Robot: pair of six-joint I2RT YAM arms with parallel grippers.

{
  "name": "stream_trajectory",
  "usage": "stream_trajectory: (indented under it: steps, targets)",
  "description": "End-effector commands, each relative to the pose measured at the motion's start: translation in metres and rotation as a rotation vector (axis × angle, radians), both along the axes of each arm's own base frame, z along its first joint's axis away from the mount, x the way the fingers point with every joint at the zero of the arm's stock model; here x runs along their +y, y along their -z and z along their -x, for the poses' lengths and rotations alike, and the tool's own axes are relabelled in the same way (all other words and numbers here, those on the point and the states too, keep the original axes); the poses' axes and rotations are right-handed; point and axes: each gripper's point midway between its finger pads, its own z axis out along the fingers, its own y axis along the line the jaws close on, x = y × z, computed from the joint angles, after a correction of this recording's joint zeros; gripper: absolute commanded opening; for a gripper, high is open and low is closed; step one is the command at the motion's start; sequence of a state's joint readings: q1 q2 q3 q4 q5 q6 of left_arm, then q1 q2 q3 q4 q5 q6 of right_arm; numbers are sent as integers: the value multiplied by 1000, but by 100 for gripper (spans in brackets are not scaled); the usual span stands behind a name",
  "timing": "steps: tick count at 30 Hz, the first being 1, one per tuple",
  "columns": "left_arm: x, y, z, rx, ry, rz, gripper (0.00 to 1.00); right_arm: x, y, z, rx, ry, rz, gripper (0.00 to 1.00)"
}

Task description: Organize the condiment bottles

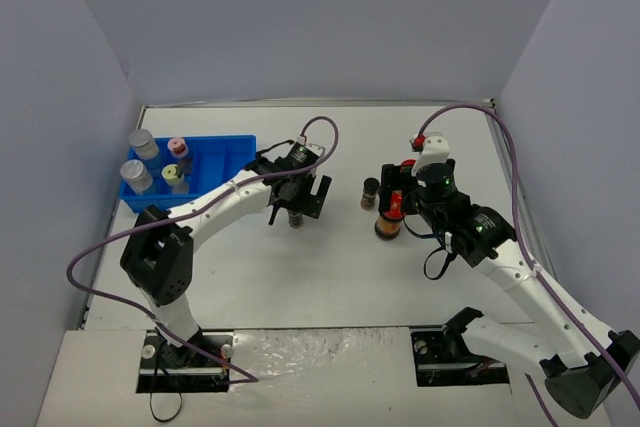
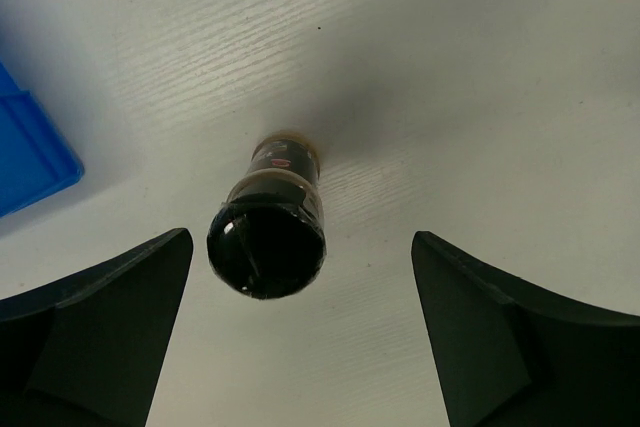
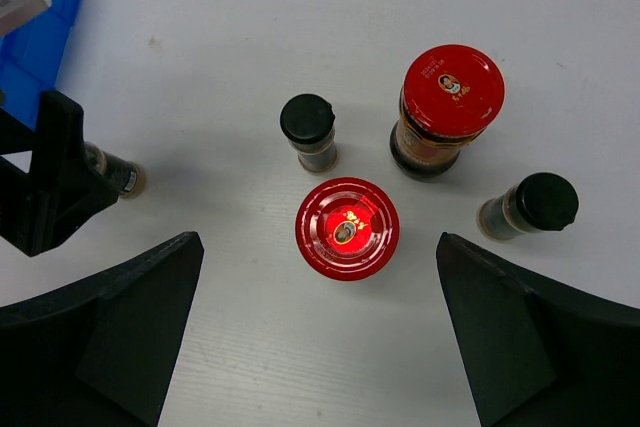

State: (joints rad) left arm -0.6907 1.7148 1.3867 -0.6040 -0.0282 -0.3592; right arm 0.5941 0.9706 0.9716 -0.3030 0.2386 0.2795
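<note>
Left gripper [image 2: 302,237] stood wide open over an upright black-capped jar [image 1: 296,218], not gripping it; right gripper [image 3: 320,239] hung wide open above a red-lidded jar [image 3: 347,228].

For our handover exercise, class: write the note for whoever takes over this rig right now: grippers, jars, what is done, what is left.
Left gripper: fingers open either side of a small black-capped glass spice jar on the white table, not touching it.
Right gripper: fingers open above a red-lidded orange-brown jar, holding nothing.
Done: two silver-lidded jars, a pink-capped jar and a yellow-green-capped jar are in the blue plastic bin.
Left: five jars on the table: those two, two more black-capped jars and a second red-lidded jar.
</note>
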Motion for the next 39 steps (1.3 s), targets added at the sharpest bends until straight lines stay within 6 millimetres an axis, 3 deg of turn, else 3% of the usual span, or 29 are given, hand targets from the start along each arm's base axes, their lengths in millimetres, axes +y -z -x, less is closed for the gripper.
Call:
stream_trajectory:
  steps: [1,5,9,12,18,22,29,35,39]
  targets:
    - [-7,-22,-21,-84,-5,9,85,-5,-13,-6,-62,35,-25,100]
    - [-5,-9,-27,-78,-16,-34,72,-5,-9,-7,-53,39,-21,100]
    - [-5,-11,-32,-93,-29,-40,57,-7,-8,-8,-53,48,-15,100]
    - [-4,-22,-33,-110,-33,-32,40,-7,-7,-9,-52,54,-11,100]
    - [10,-75,-41,-189,-66,19,17,-6,-9,-11,-54,54,-6,100]
    - [49,-110,-55,-233,-169,47,16,-7,-12,-13,-60,56,1,100]
    - [178,-152,-105,-312,-482,54,16,-2,-12,-20,-59,45,19,100]
    - [228,-145,-145,-315,-617,75,16,3,-5,-27,-46,30,36,100]
    - [242,-125,-169,-280,-661,99,16,5,-6,-30,-48,22,44,100]
